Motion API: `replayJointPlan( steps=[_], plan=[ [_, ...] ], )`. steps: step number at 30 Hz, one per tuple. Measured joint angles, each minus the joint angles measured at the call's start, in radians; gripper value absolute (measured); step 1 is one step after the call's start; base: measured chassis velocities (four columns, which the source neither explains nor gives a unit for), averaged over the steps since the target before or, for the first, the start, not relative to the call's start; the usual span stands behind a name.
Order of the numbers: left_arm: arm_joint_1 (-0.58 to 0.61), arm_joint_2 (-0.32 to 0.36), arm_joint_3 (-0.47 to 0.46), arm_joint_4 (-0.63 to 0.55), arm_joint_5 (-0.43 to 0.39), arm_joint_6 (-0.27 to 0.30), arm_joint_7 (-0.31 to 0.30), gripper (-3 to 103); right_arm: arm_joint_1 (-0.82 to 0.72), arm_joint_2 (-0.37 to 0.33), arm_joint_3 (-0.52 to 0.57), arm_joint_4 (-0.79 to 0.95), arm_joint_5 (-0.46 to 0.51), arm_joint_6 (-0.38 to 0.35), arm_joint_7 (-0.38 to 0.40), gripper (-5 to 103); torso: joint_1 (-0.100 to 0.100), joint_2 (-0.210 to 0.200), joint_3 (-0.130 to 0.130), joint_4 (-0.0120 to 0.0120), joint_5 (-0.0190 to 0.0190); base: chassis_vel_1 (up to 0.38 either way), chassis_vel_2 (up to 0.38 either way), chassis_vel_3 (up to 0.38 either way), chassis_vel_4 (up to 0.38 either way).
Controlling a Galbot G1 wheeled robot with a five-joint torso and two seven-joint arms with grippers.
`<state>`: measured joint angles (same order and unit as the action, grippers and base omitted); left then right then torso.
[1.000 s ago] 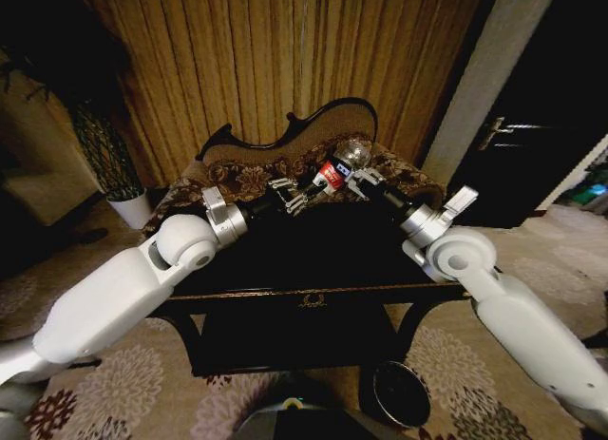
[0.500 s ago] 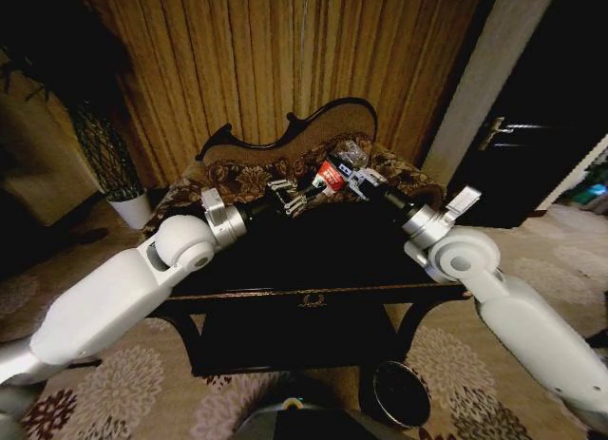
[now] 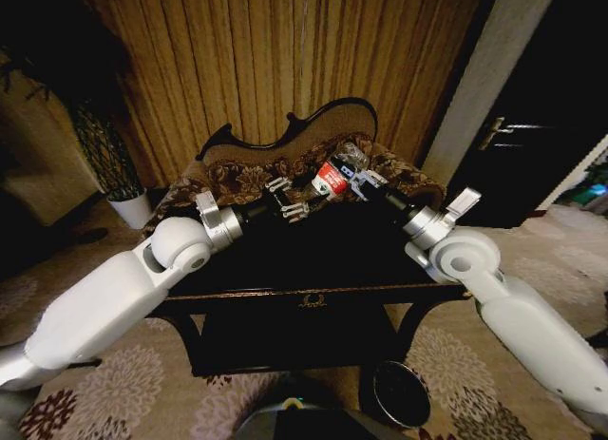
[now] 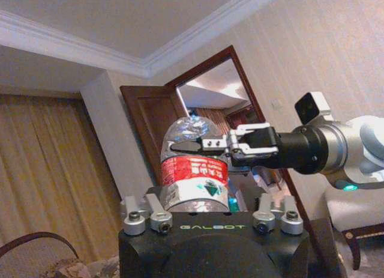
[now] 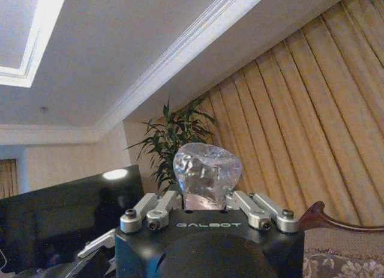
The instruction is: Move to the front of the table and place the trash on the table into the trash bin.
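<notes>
The trash in hand is a clear plastic bottle [image 3: 334, 174] with a red label, held in the air over the far edge of the black table [image 3: 285, 259]. My right gripper [image 3: 355, 182] is shut on its crumpled clear body [image 5: 207, 169]. In the left wrist view the right gripper's fingers [image 4: 195, 146] clamp the bottle [image 4: 193, 173] just above the label. My left gripper [image 3: 292, 205] is open right at the bottle's bottom end, its fingers spread either side of it. The trash bin [image 3: 400, 392], round and dark, stands on the carpet below the table's front right corner.
A patterned sofa [image 3: 249, 181] with a dark curved frame stands right behind the table, with curtains behind it. A potted plant in a white pot [image 3: 132, 210] is at the back left. A dark door [image 3: 518, 136] is at the right. Flowered carpet surrounds the table.
The right gripper has closed on the bottle. The left arm has shifted a little leftward, its gripper staying at the bottle's end.
</notes>
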<state>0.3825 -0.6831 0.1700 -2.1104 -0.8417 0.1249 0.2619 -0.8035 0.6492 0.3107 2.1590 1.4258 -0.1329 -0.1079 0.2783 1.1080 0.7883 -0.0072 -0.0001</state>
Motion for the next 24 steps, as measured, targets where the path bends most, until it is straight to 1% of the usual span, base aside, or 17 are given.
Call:
replayJointPlan(
  steps=[1,3,4,5,8,10,12,13,15,16,18,19,20,21,22,23,24],
  plan=[
    [0.005,0.000,-0.004,-0.003,0.000,0.000,0.000,77,-0.002,-0.001,0.002,-0.001,0.000,0.000,-0.001,27,0.000,0.000,0.000,0.0000,0.0000,0.000,0.000,0.000,0.000],
    [0.009,0.001,-0.007,-0.006,0.000,0.000,0.000,77,-0.005,-0.002,0.003,-0.001,-0.001,0.000,-0.001,27,0.000,0.000,0.000,0.0000,0.0000,0.000,0.000,0.000,0.000],
    [0.015,0.003,-0.012,-0.012,-0.001,0.000,0.000,82,-0.008,-0.002,0.004,-0.001,-0.004,0.000,-0.001,27,0.000,0.000,0.000,0.0000,0.0000,0.000,0.000,0.000,0.000],
    [0.015,0.003,-0.012,-0.012,-0.001,0.000,0.000,82,-0.008,-0.002,0.004,-0.001,-0.004,0.000,-0.001,27,0.000,0.000,0.000,0.0000,0.0000,0.000,0.000,0.000,0.000],
    [0.031,0.016,-0.050,-0.033,-0.017,0.010,-0.017,97,-0.018,0.000,0.016,-0.006,-0.013,0.003,0.009,27,0.000,0.000,0.000,0.0000,0.0000,0.000,0.000,0.000,0.000],
    [0.035,0.019,-0.060,-0.036,-0.022,0.012,-0.023,99,-0.019,0.000,0.018,-0.008,-0.014,0.003,0.014,27,0.000,0.000,0.000,0.0000,0.0000,0.000,0.000,0.000,0.000],
    [0.050,0.032,-0.094,-0.046,-0.039,0.019,-0.044,100,-0.026,0.001,0.027,-0.023,-0.026,0.004,0.040,27,0.000,0.000,0.000,0.0000,0.0000,0.000,0.000,0.000,0.000],
    [0.061,0.040,-0.115,-0.049,-0.046,0.021,-0.054,100,-0.029,0.001,0.032,-0.033,-0.038,0.004,0.060,27,0.000,0.000,0.000,0.0000,-0.0001,0.000,0.000,0.000,0.000],
    [0.109,0.068,-0.183,-0.065,-0.065,0.024,-0.076,100,-0.038,0.005,0.045,-0.058,-0.080,-0.018,0.136,27,0.000,0.000,0.000,-0.0001,0.0000,0.000,0.000,0.000,0.000],
    [0.109,0.068,-0.183,-0.065,-0.065,0.024,-0.076,100,-0.038,0.005,0.045,-0.058,-0.080,-0.018,0.136,27,0.000,0.000,0.000,-0.0001,0.0000,0.000,0.000,0.000,0.000],
    [0.180,0.087,-0.255,-0.081,-0.077,0.033,-0.133,100,-0.047,0.007,0.056,-0.076,-0.126,-0.037,0.211,27,0.000,0.000,0.000,0.0004,0.0000,0.000,0.000,0.000,0.000],
    [0.180,0.087,-0.255,-0.081,-0.077,0.033,-0.133,100,-0.047,0.007,0.056,-0.076,-0.126,-0.037,0.211,27,0.000,0.000,0.000,0.0004,0.0000,0.000,0.000,0.000,0.000],
    [0.210,0.089,-0.285,-0.081,-0.077,0.036,-0.165,100,-0.050,0.006,0.056,-0.082,-0.149,-0.040,0.240,27,0.000,0.000,0.000,0.0002,0.0001,0.000,0.000,0.000,0.000],
    [0.262,0.085,-0.335,-0.073,-0.077,0.041,-0.228,100,-0.056,0.000,0.061,-0.090,-0.186,-0.045,0.301,27,0.000,0.000,0.000,0.0001,0.0001,0.000,0.000,0.000,0.000],
    [0.262,0.085,-0.335,-0.073,-0.077,0.041,-0.228,100,-0.056,0.000,0.061,-0.090,-0.186,-0.045,0.301,27,0.000,0.000,0.000,0.0001,0.0001,0.000,0.000,0.000,0.000],
    [0.290,0.081,-0.365,-0.063,-0.077,0.048,-0.268,100,-0.060,-0.005,0.067,-0.092,-0.202,-0.052,0.333,27,0.000,0.000,0.000,0.0002,-0.0003,0.000,0.000,0.000,0.000],
    [0.331,0.077,-0.432,-0.044,-0.081,0.066,-0.313,100,-0.075,-0.013,0.087,-0.099,-0.237,-0.066,0.382,27,0.000,0.000,0.000,0.0000,-0.0005,0.000,0.000,0.000,0.000]
  ],
)
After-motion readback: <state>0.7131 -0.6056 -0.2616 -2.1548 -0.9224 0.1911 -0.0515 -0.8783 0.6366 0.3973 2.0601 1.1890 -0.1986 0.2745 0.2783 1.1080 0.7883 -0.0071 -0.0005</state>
